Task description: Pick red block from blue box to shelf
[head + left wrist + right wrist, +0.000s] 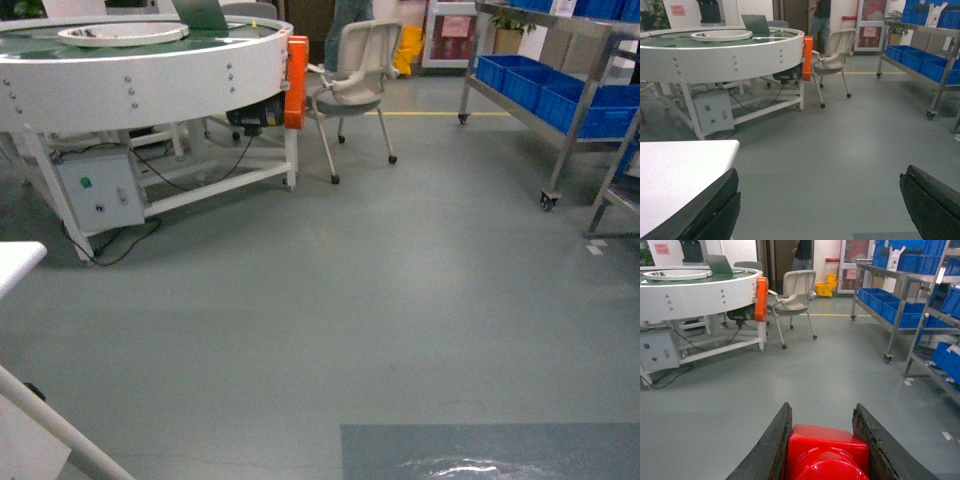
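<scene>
No writing is legible. The right gripper [822,450] is clamped on the red block [827,452] – shelf [900,305] ahead, to its right. The left gripper [820,205] gapes wide, holding nothing.

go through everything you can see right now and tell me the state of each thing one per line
red block: clamped between the right claw's fingers, off the shelf.
right claw: shut on the red block.
left claw: open, nothing between its fingers.
shelf: standing on castors, blue crates on its tiers.
chair: unoccupied, beside the round table.
round table: orange part on its edge.
blue box: on the shelf.
</scene>
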You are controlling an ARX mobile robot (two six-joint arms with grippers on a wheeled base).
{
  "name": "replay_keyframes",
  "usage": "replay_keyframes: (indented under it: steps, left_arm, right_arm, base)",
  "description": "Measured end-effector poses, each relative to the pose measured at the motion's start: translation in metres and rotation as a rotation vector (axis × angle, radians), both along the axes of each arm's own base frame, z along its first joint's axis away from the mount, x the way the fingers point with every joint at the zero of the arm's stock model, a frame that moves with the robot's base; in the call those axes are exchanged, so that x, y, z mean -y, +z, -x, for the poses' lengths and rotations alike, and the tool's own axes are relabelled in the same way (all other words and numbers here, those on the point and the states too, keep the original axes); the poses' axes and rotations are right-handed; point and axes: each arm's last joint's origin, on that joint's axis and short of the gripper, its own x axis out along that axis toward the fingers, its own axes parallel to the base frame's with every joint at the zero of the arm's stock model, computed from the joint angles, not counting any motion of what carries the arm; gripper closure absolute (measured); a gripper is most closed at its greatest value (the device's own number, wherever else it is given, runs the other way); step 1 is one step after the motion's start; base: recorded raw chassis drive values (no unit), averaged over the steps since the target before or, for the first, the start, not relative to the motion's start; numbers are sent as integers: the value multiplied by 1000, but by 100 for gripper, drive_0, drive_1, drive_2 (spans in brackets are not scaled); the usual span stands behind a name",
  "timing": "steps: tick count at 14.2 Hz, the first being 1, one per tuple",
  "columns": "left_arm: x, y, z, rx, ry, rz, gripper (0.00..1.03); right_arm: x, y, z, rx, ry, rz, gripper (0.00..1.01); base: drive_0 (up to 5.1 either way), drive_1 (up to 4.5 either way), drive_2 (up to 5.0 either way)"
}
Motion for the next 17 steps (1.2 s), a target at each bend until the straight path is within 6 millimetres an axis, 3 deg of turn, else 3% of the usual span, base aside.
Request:
replay_keyframes:
  steps: [17]
  left_arm:
    - [0,0,0,3,0,0,5]
  right_arm:
    - [0,0,0,2,0,0,72]
  base:
    - [-2,401,-405]
